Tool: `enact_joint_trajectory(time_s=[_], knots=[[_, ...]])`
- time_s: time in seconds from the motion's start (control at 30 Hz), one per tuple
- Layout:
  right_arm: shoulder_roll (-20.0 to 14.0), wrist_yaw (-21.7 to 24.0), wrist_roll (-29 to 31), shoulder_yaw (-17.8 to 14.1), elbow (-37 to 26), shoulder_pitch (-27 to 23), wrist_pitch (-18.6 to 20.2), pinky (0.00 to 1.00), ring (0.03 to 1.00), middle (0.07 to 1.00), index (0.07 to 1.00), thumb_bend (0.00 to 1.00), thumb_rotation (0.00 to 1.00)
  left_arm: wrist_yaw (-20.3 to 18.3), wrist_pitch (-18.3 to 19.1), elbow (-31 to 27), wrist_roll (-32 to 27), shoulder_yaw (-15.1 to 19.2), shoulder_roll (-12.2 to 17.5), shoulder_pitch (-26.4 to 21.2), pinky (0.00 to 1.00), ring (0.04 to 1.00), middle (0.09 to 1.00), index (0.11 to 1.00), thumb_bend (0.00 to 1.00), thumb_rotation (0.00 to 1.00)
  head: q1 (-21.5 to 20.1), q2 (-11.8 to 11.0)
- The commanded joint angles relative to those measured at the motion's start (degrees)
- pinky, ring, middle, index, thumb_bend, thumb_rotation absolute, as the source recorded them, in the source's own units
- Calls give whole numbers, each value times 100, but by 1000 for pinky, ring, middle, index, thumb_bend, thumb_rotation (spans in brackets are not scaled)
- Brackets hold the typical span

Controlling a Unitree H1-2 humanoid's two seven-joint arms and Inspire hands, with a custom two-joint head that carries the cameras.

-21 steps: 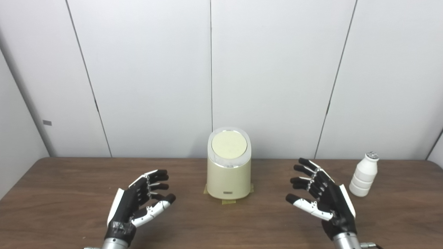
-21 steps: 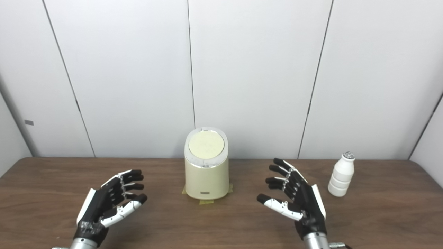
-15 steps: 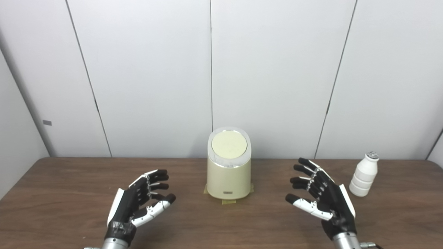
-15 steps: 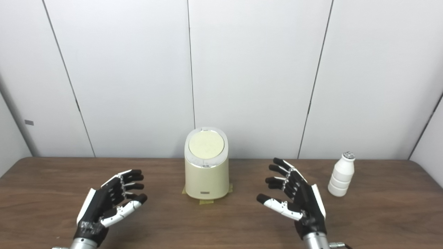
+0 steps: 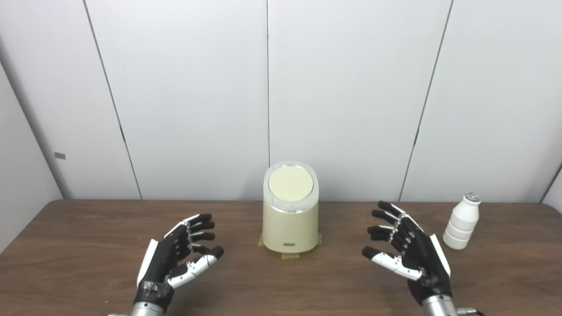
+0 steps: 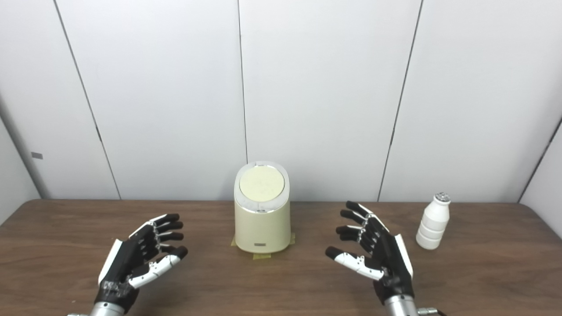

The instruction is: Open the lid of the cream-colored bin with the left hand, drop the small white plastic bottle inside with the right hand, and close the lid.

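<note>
The cream-colored bin (image 5: 290, 224) stands upright at the middle of the brown table, its round lid (image 5: 290, 182) down and tilted toward me. A small white plastic bottle (image 5: 462, 221) stands upright at the right, near the back edge. My left hand (image 5: 178, 256) hovers over the table to the bin's left, open, fingers spread, holding nothing. To the bin's right my right hand (image 5: 408, 250) is open too, between the bin and the bottle and touching neither.
Yellow tape tabs (image 5: 290, 255) stick out from under the bin's base. A white panelled wall (image 5: 351, 87) rises right behind the table's (image 5: 79, 237) back edge.
Both hands have stayed where they were; bin and bottle have not moved.
</note>
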Motion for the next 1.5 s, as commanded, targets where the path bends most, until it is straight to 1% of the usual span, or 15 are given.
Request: enact_joint_trajectory(time_s=[0.0, 0.07, 0.13, 0.17, 0.27, 0.4, 0.5, 0.63, 0.83, 0.9, 0.97, 1.07, 1.17, 1.3, 1.47], knots=[[-69, 67, 79, -34, -140, -150, -159, 623, 623, 763, 782, 853, 190, 217, 25, -284, 124, -25, -172, -262, 582, 732, 797, 839, 722, 238, 24, -10], [-81, 97, 125, -47, -104, -165, -170, 619, 628, 767, 784, 856, 190, 362, 179, -387, 280, -53, -288, -341, 615, 775, 841, 885, 732, 275, 64, -30], [-93, 117, 132, -54, -82, -174, -179, 613, 637, 769, 785, 868, 199, 471, 320, -465, 415, -76, -363, -463, 700, 848, 900, 939, 761, 342, 76, -36], [-103, 132, 143, -58, -58, -179, -202, 612, 639, 769, 785, 870, 201, 521, 453, -477, 497, -86, -373, -606, 716, 860, 909, 948, 764, 351, 76, -38], [-131, 146, 143, -69, -18, -189, -213, 590, 632, 765, 784, 871, 200, 524, 753, -349, 656, -119, -315, -1013, 834, 900, 915, 966, 799, 360, 73, -55], [-159, 143, 90, -65, -58, -171, -164, 627, 623, 766, 779, 857, 206, 490, 947, -73, 781, -183, -248, -1474, 931, 940, 942, 983, 833, 389, 81, -68], [-163, 136, 75, -66, -37, -170, -198, 625, 618, 764, 781, 859, 208, 547, 1016, 136, 845, -224, -258, -1818, 929, 942, 947, 989, 840, 399, 104, -67], [-181, 172, 134, -66, 39, -171, -273, 602, 624, 762, 785, 874, 218, 629, 1084, 460, 853, -269, -356, -2248, 889, 942, 958, 998, 838, 351, 111, -67], [-213, 202, 134, -48, 44, -168, -263, 622, 624, 763, 782, 861, 217, 928, 1094, 997, 1282, -516, -469, -2702, 938, 996, 996, 1000, 876, 371, 99, -68], [-218, 218, 123, -39, 57, -163, -296, 627, 624, 765, 783, 863, 220, 1064, 1125, 1233, 1568, -658, -441, -2867, 936, 999, 999, 1000, 896, 372, 101, -76], [-209, 213, 102, -36, 35, -154, -294, 625, 622, 766, 783, 866, 220, 1359, 1000, 1493, 2047, -858, -388, -3014, 944, 1000, 1000, 1000, 913, 397, 97, -75], [-199, 201, 94, -37, 15, -149, -288, 626, 626, 766, 786, 867, 226, 1844, 747, 1909, 2546, -1061, -368, -3214, 893, 1000, 1000, 1000, 956, 389, 79, -76], [-182, 185, 89, -38, 4, -149, -295, 623, 631, 769, 784, 859, 228, 2108, 604, 2270, 2801, -1196, -376, -3404, 986, 1000, 1000, 1000, 960, 374, 57, -98], [-144, 142, 58, -33, -57, -146, -252, 617, 628, 771, 786, 848, 215, 2283, 469, 2579, 3082, -1382, -351, -3579, 1000, 1000, 1000, 1000, 946, 357, 24, -94], [-127, 146, 93, -55, -28, -152, -275, 590, 640, 774, 792, 852, 224, 2381, 470, 2847, 3288, -1535, -345, -3713, 1000, 1000, 1000, 1000, 961, 332, -6, -92]])
